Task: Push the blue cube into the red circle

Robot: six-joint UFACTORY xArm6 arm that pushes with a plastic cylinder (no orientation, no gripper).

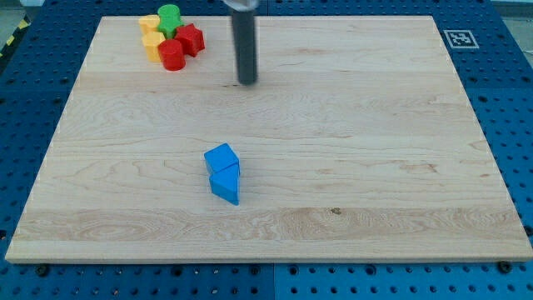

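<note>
Pale wooden board (375, 167), blue perforated table (508, 75), marker tag (459, 38)

Pale matt wooden board (375, 125); smooth, plastic-looking blue cube (221, 157).

lab, blue pegboard bench (50, 283), fiducial tag (460, 38)

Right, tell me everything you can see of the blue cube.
The blue cube is a small block of solid bright blue, matt, with flat faces and sharp edges, plastic by its look. It sits flat on the wooden board, turned so a corner faces the view's bottom. It lies left of the board's middle, toward the view's bottom. A second blue block, wedge-like, touches its lower side. My tip is well above it in the view, not touching; the red circle is far off at top left.
</note>
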